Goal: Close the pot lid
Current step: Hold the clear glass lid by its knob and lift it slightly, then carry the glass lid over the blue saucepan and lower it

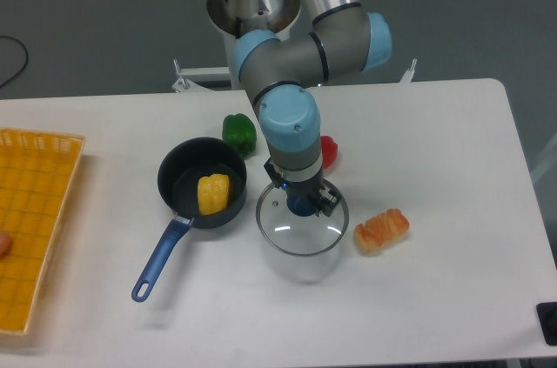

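The pot (178, 185) is a dark navy saucepan left of centre, its long blue handle pointing toward the front left. A yellow food piece (213, 193) lies inside it and the pot is uncovered. The lid (302, 227) is clear glass with a metal rim, just right of the pot and apart from it. It hangs above the table. My gripper (301, 202) points straight down over the lid's centre, its fingers shut on the blue knob.
A green pepper (239, 133) sits behind the pot. Partly hidden behind my arm is a red item (329, 150). An orange bread-like piece (381, 230) lies right of the lid. A yellow basket (35, 220) fills the left edge.
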